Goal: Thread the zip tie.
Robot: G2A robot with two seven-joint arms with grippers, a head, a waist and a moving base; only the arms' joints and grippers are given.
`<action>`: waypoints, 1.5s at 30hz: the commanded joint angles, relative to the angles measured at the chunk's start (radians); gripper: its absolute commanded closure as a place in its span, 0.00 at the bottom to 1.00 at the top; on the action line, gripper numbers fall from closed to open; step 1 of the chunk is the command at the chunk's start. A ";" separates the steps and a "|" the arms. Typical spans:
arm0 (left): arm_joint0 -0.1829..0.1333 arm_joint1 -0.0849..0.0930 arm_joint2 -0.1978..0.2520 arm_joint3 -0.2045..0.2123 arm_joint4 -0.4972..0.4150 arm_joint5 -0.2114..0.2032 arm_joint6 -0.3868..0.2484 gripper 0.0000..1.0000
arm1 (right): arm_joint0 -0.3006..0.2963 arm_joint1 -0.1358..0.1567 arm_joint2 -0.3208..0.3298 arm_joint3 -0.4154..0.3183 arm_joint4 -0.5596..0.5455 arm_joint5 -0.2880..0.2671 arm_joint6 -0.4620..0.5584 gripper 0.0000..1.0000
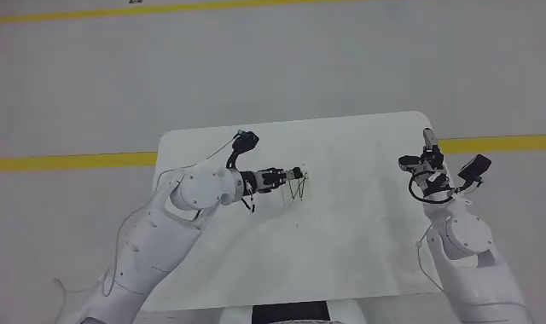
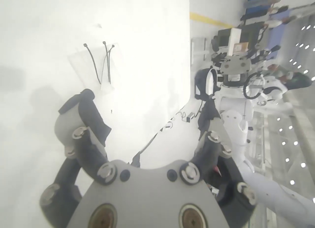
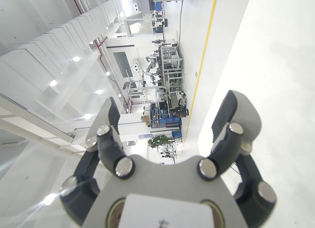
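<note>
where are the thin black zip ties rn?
In the top view, the thin black plastic zip ties lie flat on the white table, near its centre, close by the open left gripper.

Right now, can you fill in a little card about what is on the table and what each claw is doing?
table: white
zip ties: three thin black ones, lying together on the table, none looks looped yet
left claw: open, holding nothing, close to the zip ties
right claw: open, holding nothing, by the table's edge, away from the zip ties
task so far: not started, no zip tie picked up
</note>
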 commanded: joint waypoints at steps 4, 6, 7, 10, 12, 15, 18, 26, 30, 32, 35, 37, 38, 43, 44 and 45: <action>-0.105 -0.030 0.113 0.082 0.128 0.000 -0.136 0.00 | 0.000 0.000 0.000 0.000 0.000 0.000 0.000 0.00; -0.105 -0.030 0.113 0.082 0.128 0.000 -0.136 0.00 | 0.000 0.000 0.000 0.000 0.000 0.000 0.000 0.00; -0.105 -0.030 0.113 0.082 0.128 0.000 -0.136 0.00 | 0.000 0.000 0.000 0.000 0.000 0.000 0.000 0.00; -0.105 -0.030 0.113 0.082 0.128 0.000 -0.136 0.00 | 0.000 0.000 0.000 0.000 0.000 0.000 0.000 0.00; -0.105 -0.030 0.113 0.082 0.128 0.000 -0.136 0.00 | 0.000 0.000 0.000 0.000 0.000 0.000 0.000 0.00; -0.105 -0.030 0.113 0.082 0.128 0.000 -0.136 0.00 | 0.000 0.000 0.000 0.000 0.000 0.000 0.000 0.00; -0.111 -0.029 0.115 0.084 0.151 0.000 -0.131 0.00 | 0.000 0.000 0.000 0.000 0.000 0.000 0.000 0.00; -0.213 -0.079 0.170 0.168 0.380 0.000 -0.244 0.00 | 0.000 0.000 0.000 0.000 0.000 0.000 0.000 0.00; -0.243 -0.139 0.178 0.203 0.479 0.000 -0.343 0.00 | 0.000 0.000 0.000 0.000 0.000 0.000 0.000 0.00; -0.246 -0.149 0.180 0.205 0.492 0.000 -0.359 0.00 | 0.000 0.000 0.000 0.000 0.000 0.000 0.000 0.00; -0.246 -0.149 0.180 0.205 0.492 0.000 -0.359 0.00 | 0.000 0.000 0.000 0.000 0.000 0.000 0.000 0.00; -0.246 -0.149 0.180 0.205 0.492 0.000 -0.359 0.00 | 0.000 0.000 0.000 0.000 0.000 0.000 0.000 0.00; -0.246 -0.149 0.180 0.205 0.492 0.000 -0.359 0.00 | 0.000 0.000 0.000 0.000 0.000 0.000 0.000 0.00; -0.246 -0.149 0.180 0.205 0.492 0.000 -0.359 0.00 | 0.000 0.000 0.000 0.000 0.000 0.000 0.000 0.00; -0.246 -0.149 0.180 0.205 0.492 0.000 -0.359 0.00 | 0.000 0.000 0.000 0.000 0.000 0.000 0.000 0.00; -0.244 -0.150 0.178 0.199 0.477 -0.001 -0.354 0.00 | 0.000 0.000 0.000 0.000 0.000 0.000 0.000 0.00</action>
